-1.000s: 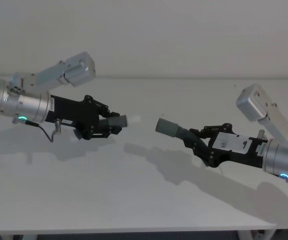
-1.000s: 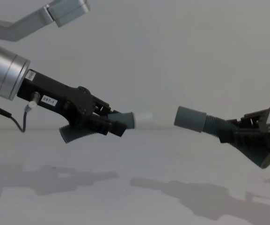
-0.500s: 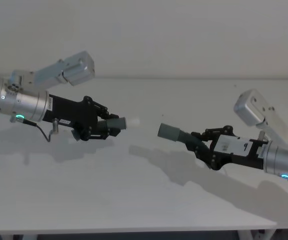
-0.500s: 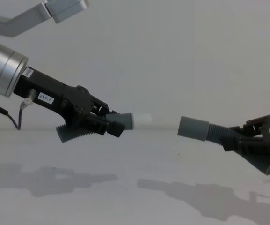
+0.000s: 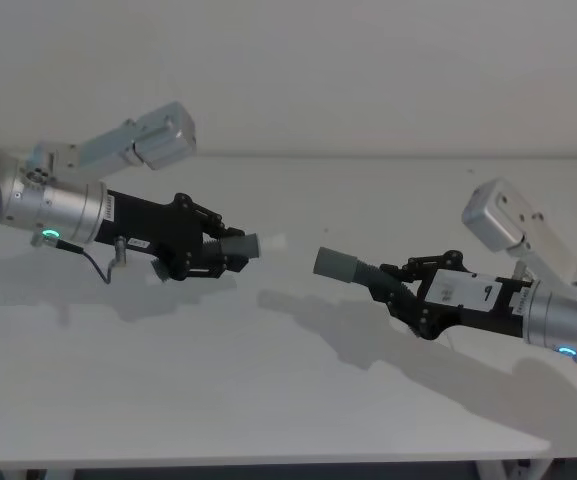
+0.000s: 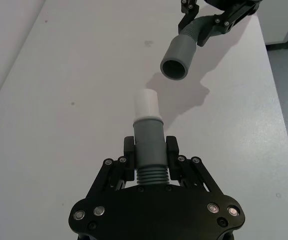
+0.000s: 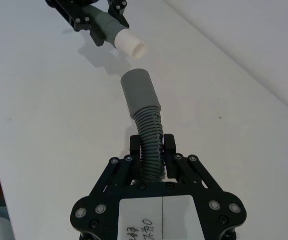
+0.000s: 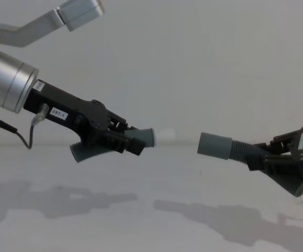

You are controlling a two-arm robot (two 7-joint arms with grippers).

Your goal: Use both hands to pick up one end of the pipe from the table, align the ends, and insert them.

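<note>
Both pieces held above the table. Left gripper clamped on white-tipped piece, right gripper clamped on socket piece. White tip and open socket facing, near, not touching.

A plain white-grey matte counter spreads across the scene, bare but for a few tiny dark specks and soft grey shadows cast on it by light from above. Behind it rises a blank, pale grey wall, meeting the counter's far edge in a straight line. In the left wrist view the counter's edge gives way to a grey floor below.
</note>
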